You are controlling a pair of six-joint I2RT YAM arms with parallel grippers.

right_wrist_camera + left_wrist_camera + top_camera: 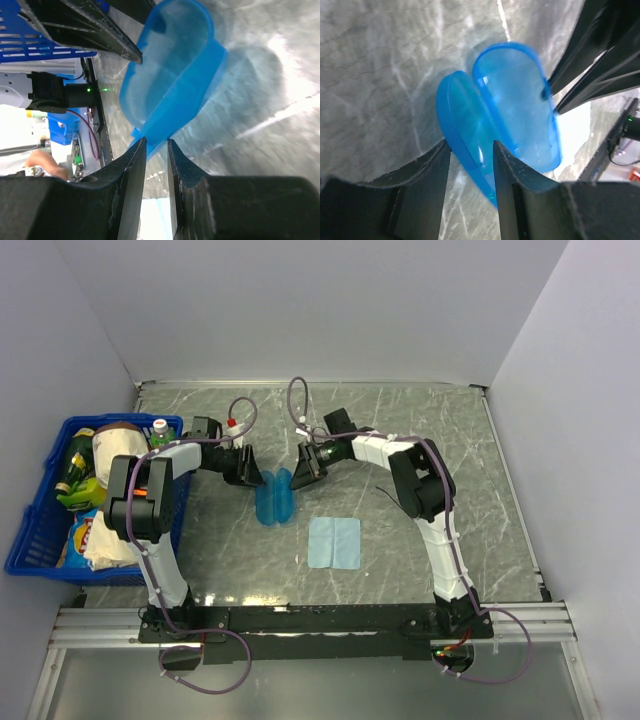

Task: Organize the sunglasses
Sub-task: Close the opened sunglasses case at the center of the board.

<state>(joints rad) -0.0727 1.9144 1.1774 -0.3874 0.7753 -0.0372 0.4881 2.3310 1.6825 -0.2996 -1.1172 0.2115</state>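
The blue translucent case (274, 498) lies opened out in two halves mid-table. My left gripper (257, 478) comes in from the left, and in its wrist view the fingers (470, 145) are part open around the rim of the case's near half (465, 125). My right gripper (300, 472) comes in from the right, its fingers (156, 141) pinching the lower edge of the other half (170, 85). A thin black wiry shape (385, 494), the sunglasses as far as I can tell, lies beside the right forearm. Nothing lies inside the case.
A light-blue square cloth (334, 542) lies flat just in front of the case. A blue basket (30, 540) with bottles and snack bags stands at the table's left edge. White walls close in the back and both sides.
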